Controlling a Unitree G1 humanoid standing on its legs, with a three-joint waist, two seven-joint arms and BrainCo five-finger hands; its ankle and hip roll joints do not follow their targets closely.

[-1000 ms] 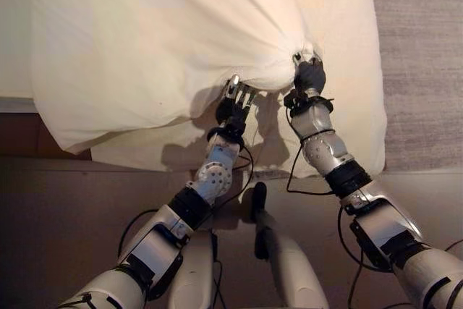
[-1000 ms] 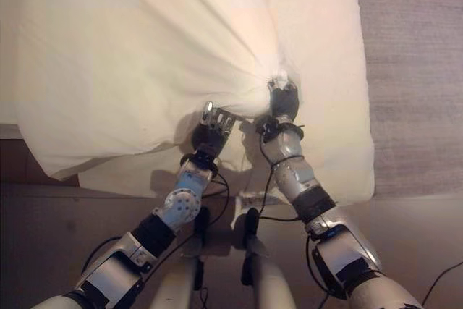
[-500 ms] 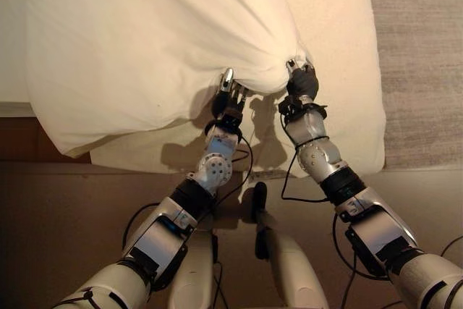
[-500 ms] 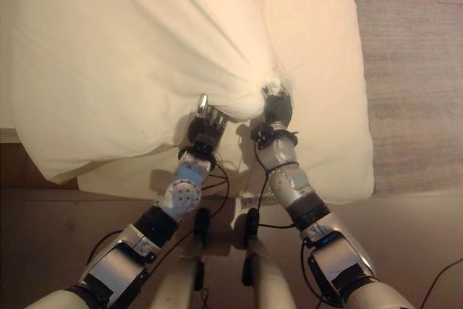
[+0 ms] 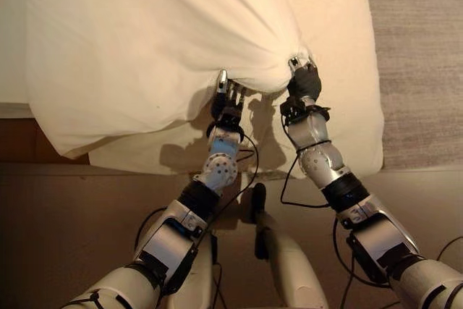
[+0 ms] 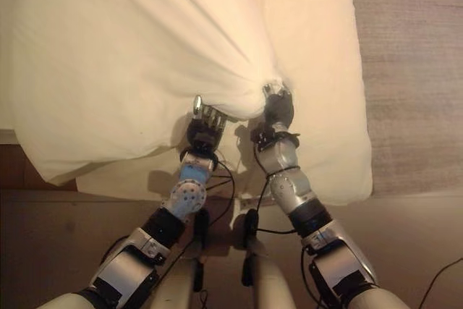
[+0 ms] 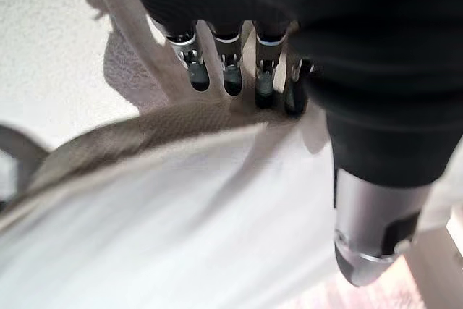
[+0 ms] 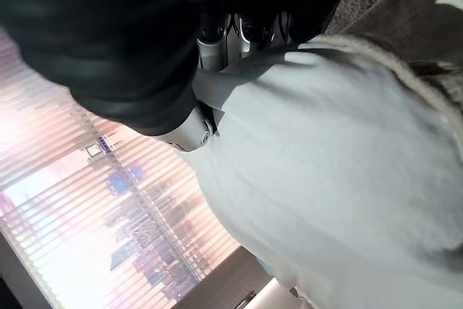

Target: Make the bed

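Observation:
A cream duvet (image 5: pixel 145 41) lies heaped across the bed, and its near edge is gathered into a tight bunch (image 5: pixel 278 74). My right hand (image 5: pixel 305 83) is at that bunch with fingers curled into the cloth. The right wrist view shows the thumb (image 8: pixel 189 124) pressed against the pale fabric (image 8: pixel 340 157). My left hand (image 5: pixel 228 105) sits just left of the bunch at the duvet's hanging edge. Its fingers (image 7: pixel 230 70) are straight and the thumb (image 7: pixel 369 229) stands apart, with the hem (image 7: pixel 145 132) running between them, not pinched.
The mattress in a cream sheet (image 5: pixel 340 106) shows bare on the right and along the near edge. Grey carpet (image 5: pixel 423 48) lies beyond the bed's right side. A brown floor (image 5: pixel 65 208) runs in front of the bed, and a dark bed frame part (image 5: pixel 22 132) shows at left.
My left hand has slid a little along the duvet's edge. The right hand stays clamped on the bunch, which has hardly moved.

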